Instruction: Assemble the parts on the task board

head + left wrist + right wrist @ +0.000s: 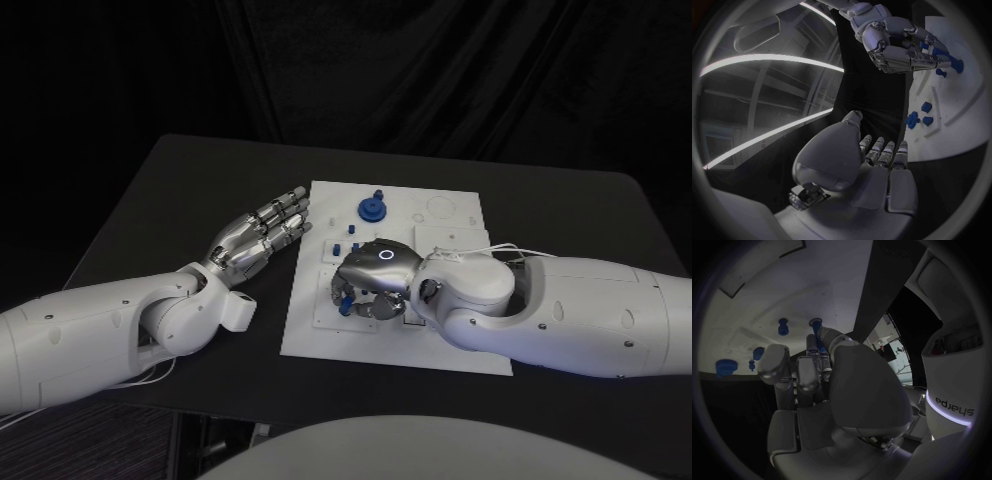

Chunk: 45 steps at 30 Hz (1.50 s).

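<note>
Several upright blue pegs (783, 327)

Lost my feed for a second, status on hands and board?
Left hand open, raised beside task board. Right hand down over blue parts on the board; gripping one. Nothing blocking.

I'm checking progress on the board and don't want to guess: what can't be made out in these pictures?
- Head view: the right hand covers the middle of the task board, so any part under it is hidden.
- Right wrist view: its own fingers block the board beneath them.
- The left hand is held raised beside the board.
</note>
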Each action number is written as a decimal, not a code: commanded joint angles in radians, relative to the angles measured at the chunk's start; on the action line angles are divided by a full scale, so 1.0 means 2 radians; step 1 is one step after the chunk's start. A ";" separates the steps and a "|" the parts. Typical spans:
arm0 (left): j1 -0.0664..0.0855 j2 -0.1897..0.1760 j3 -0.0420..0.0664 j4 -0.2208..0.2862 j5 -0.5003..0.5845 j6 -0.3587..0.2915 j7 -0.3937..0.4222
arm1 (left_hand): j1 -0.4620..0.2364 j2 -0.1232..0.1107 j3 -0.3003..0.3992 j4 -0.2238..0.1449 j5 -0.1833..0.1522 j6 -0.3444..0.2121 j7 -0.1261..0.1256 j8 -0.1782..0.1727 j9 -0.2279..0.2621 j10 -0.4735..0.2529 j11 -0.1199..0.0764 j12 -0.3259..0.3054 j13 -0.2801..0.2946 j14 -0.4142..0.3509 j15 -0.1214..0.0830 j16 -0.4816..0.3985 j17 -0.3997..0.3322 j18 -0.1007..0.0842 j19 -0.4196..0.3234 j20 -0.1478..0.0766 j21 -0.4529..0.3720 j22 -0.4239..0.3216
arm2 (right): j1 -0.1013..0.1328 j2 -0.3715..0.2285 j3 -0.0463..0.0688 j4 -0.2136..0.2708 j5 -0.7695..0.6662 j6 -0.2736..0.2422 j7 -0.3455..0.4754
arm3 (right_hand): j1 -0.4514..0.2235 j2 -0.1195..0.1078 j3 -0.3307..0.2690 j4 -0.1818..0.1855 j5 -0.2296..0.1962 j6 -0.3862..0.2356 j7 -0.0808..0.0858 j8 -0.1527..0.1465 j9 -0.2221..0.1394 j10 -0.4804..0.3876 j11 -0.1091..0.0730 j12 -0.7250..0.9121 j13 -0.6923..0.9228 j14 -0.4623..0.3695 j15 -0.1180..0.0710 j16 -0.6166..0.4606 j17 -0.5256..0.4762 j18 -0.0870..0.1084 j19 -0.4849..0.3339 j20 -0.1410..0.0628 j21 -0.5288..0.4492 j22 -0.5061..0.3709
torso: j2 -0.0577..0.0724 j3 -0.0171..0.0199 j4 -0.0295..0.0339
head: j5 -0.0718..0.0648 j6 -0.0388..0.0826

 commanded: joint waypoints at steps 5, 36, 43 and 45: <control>-0.002 0.002 0.000 0.000 0.001 0.009 0.027 | 0.002 0.004 0.008 -0.002 0.003 0.008 0.015 0.002 0.002 0.000 0.005 0.005 0.001 0.000 0.003 0.003 0.001 0.003 -0.001 0.005 0.003 0.000 | -0.004 0.002 -0.002 -0.003 -0.009 0.014 -0.011 | -0.005 0.004 0.000 -0.006 -0.002 0.001 0.003 -0.004 0.028 -0.007 0.003 -0.005 0.004 -0.009 0.001 -0.008 -0.008 -0.002 -0.008 0.002 -0.012 0.061 | 0.000 0.0000 0.0000 | -0.001 0.000; -0.005 0.000 0.000 0.000 0.001 0.009 0.020 | -0.001 0.005 0.012 -0.001 0.000 0.012 0.020 0.003 0.002 0.001 0.006 0.008 0.001 0.001 0.003 0.004 0.001 0.004 0.000 0.005 0.004 0.001 | -0.004 -0.007 -0.002 0.003 -0.009 0.023 -0.015 | -0.007 0.005 0.000 -0.012 0.001 0.008 0.002 -0.002 0.036 -0.007 0.002 -0.004 0.011 -0.015 0.001 -0.014 -0.017 0.000 -0.013 0.003 -0.021 0.059 | 0.000 0.0000 0.0001 | 0.001 0.000; -0.005 0.000 0.000 0.000 0.001 0.010 0.019 | -0.001 0.005 0.012 -0.001 -0.001 0.013 0.020 0.003 0.002 0.001 0.007 0.008 0.001 0.001 0.004 0.005 0.001 0.004 0.000 0.006 0.004 0.001 | -0.004 -0.004 -0.002 0.000 -0.009 0.021 -0.008 | -0.018 -0.001 0.005 -0.009 -0.018 -0.062 0.012 -0.050 0.019 -0.033 0.012 -0.016 0.015 -0.026 0.010 -0.027 -0.034 0.003 -0.025 0.008 -0.047 0.053 | 0.000 0.0000 0.0001 | 0.001 0.000; -0.005 0.000 0.000 0.000 0.001 0.010 0.018 | -0.001 0.005 0.012 -0.001 -0.001 0.013 0.020 0.003 0.002 0.001 0.007 0.008 0.001 0.001 0.004 0.005 0.001 0.004 0.000 0.006 0.004 0.001 | -0.004 -0.004 -0.002 -0.001 -0.009 0.018 -0.006 | -0.032 -0.010 0.001 0.000 -0.039 -0.122 -0.004 -0.085 0.002 -0.064 0.022 -0.029 0.013 -0.033 0.020 -0.033 -0.042 0.004 -0.031 0.013 -0.059 0.050 | 0.000 0.0000 0.0002 | 0.001 0.000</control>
